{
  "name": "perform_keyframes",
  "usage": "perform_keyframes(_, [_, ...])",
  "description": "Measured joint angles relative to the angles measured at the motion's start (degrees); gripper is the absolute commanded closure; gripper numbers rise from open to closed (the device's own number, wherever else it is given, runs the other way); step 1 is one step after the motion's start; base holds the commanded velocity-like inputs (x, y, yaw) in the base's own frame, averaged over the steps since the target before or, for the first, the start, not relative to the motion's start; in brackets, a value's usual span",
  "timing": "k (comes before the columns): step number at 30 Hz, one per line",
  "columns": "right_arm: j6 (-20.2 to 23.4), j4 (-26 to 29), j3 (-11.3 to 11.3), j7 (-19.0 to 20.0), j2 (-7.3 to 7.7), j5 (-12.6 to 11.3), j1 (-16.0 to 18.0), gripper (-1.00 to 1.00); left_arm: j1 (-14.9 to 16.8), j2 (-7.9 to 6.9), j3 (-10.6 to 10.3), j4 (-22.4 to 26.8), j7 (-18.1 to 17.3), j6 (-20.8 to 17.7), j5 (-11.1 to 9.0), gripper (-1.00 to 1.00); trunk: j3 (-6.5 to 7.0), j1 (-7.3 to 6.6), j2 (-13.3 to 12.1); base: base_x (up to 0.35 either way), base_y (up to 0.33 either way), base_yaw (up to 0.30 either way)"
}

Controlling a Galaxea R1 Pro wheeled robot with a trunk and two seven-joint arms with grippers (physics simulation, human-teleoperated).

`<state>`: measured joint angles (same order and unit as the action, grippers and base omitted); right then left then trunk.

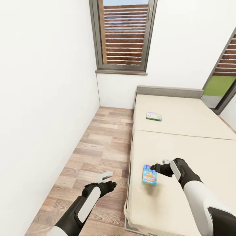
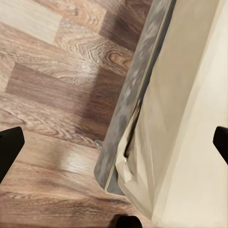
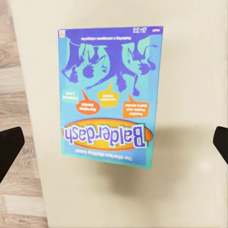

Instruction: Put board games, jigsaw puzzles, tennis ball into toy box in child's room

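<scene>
Blue game: the small blue board game (image 1: 149, 175), lettered Balderdash, lies flat on the bed (image 1: 183, 147) close to its near-left edge, cover up; in the right wrist view (image 3: 109, 97) it sits square under the camera

Right gripper: the right gripper (image 1: 163, 165) hangs over the mattress just beside the blue box, apart from it; its jaws are spread wide with nothing between them, and the two dark fingertips (image 3: 9, 149) frame the box on either side, so I take it as lined up for a grasp from above

Why so held: a flat box on soft bedding gives little edge to catch, which I judge is why the arm comes from overhead with the jaws released

Second game: another flat printed box (image 1: 154, 116), greenish, rests further up the bed toward the headboard, well apart from the first

Left gripper: the left gripper (image 1: 105, 177) hovers over the wood floor (image 1: 98, 144) beside the bed frame, jaws open and empty, looking parked out of the way; its wrist view takes in planks and the bed's corner (image 2: 126, 161)

Task so far: both bed games are not yet picked up, so by my reckoning this part has barely begun

Risk: the box may slide or tip on the sheet as the fingers close
</scene>
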<state>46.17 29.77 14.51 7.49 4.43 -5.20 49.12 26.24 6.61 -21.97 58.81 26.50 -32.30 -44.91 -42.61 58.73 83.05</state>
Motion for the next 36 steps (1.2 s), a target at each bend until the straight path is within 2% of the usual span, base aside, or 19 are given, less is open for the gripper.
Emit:
perform_keyframes(7, [-0.02,0.11,0.07,0.00,0.61,-0.04,0.85,-1.00,0.00,0.00,0.00,0.00,0.01,0.00,0.00,-1.00,-0.65,0.00,0.00,0.000,0.000,0.000])
perform_keyframes(19, [-0.04,0.05,0.29,0.46,2.72,-0.11,2.84,-1.00,0.00,0.00,0.00,0.00,0.05,0.00,0.02,-1.00,-1.78,0.00,0.00,0.000,0.000,0.000])
perform_keyframes(36, [-0.14,-0.17,0.33,4.30,3.31,-0.07,4.16,-1.00,0.00,-0.07,0.00,0.00,0.05,0.00,0.06,-1.00,-3.37,0.00,0.00,0.000,0.000,0.000])
